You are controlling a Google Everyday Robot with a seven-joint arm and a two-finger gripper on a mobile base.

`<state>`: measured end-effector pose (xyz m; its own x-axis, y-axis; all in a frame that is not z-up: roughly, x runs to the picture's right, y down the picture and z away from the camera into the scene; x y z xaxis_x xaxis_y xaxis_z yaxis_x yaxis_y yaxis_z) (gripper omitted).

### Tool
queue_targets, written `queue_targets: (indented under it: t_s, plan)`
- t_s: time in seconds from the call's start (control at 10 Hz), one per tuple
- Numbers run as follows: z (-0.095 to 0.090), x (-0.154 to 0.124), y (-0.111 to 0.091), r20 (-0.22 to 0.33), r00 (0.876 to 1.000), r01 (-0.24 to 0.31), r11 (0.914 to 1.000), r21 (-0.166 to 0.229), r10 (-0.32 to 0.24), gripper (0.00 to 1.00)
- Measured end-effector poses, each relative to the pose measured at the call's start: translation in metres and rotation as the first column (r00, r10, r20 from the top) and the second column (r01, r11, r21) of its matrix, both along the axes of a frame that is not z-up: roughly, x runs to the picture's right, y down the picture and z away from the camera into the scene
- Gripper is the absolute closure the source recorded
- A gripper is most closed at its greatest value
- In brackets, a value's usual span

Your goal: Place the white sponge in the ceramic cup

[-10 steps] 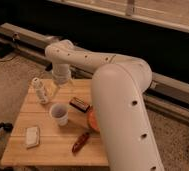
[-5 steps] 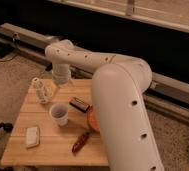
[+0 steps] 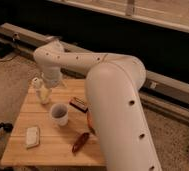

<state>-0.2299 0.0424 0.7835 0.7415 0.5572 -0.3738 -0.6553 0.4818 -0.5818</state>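
Note:
The white sponge (image 3: 32,136) lies flat near the front left corner of the wooden table (image 3: 58,150). In the middle of the table stands the ceramic cup (image 3: 59,114), upright, white with a dark inside. My gripper (image 3: 49,88) hangs from the white arm over the table's back left part, right beside a tall white bottle (image 3: 39,90). It is behind the cup and well away from the sponge. It stands open with nothing in it.
A dark flat bar (image 3: 78,104) lies right of the cup. A reddish-brown oblong thing (image 3: 80,142) lies near the front edge. An orange bowl (image 3: 90,121) peeks from behind my big white arm (image 3: 118,110), which hides the table's right side.

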Motion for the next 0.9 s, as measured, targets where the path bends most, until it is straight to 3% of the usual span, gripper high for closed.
queue_targets:
  t_s: [0.3, 0.6, 0.9]
  plan:
    - [-0.035, -0.056, 0.043, 0.053, 0.998, 0.045, 0.9990, 0.002, -0.045, 0.20]
    - [-0.055, -0.093, 0.085, 0.079, 0.992, 0.101, 0.9948, -0.014, -0.099, 0.20]
    - [-0.035, -0.113, 0.120, 0.062, 0.983, 0.175, 0.9823, -0.067, -0.171, 0.20]
